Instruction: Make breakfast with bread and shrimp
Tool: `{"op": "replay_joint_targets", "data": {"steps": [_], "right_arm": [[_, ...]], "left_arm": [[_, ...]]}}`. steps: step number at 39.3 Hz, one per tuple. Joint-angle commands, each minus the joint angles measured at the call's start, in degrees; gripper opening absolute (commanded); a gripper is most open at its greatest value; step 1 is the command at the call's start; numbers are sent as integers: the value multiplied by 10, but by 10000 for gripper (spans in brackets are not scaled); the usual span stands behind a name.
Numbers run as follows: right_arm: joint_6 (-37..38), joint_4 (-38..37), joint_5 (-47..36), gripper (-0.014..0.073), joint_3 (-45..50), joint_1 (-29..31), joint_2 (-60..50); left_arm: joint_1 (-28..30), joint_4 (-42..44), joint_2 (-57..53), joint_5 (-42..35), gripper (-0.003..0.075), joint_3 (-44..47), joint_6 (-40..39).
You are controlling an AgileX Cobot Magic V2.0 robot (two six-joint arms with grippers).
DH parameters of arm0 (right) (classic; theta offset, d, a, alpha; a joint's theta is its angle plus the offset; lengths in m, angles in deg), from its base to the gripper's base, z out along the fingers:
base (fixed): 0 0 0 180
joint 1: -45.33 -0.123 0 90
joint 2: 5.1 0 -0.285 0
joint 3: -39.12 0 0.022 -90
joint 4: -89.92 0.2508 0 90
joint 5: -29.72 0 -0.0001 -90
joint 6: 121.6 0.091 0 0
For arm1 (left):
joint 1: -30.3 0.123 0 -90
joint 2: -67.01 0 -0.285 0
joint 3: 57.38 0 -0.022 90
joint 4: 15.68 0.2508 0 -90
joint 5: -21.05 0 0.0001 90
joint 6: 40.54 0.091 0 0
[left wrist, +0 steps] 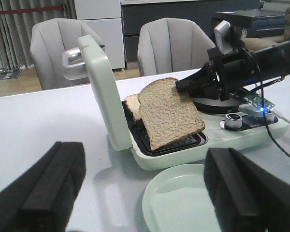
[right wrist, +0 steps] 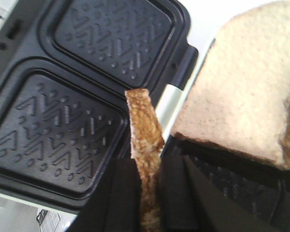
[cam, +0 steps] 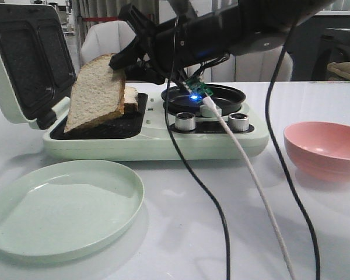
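Observation:
My right gripper is shut on the top corner of a bread slice. It holds the slice tilted, lower edge resting on the black lower plate of the open green sandwich maker. The right wrist view shows this slice edge-on between the pads. A second bread slice lies flat in the maker behind it and also shows in the right wrist view. My left gripper is open and empty above the table by the green plate. No shrimp shows.
The maker's lid stands open at the left. A round black pan and two silver knobs sit on the maker's right half. A pink bowl stands at the right. Cables hang across the front.

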Motion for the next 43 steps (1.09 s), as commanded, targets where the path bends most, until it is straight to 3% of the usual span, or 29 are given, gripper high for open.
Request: {"op": "replay_joint_targets", "data": {"steps": [1, 11, 19, 28, 38, 43], "right_arm": [[1, 61, 30, 239, -24, 1, -26], [-2, 24, 14, 529, -27, 1, -11], [28, -105, -58, 562, -33, 2, -46], [198, -389, -80, 561, -33, 2, -116], [417, -752, -4, 561, -33, 2, -219], [512, -898, 38, 561, -33, 3, -270]], "left_arm": [[-3, -5, 2, -45, 566, -13, -5], [-3, -5, 2, -45, 566, -13, -5], [-3, -5, 2, -45, 566, -13, -5], [-3, -5, 2, -45, 565, -13, -5], [-3, -5, 2, -45, 566, -13, -5], [-3, -5, 2, -45, 566, -13, -5]]}}
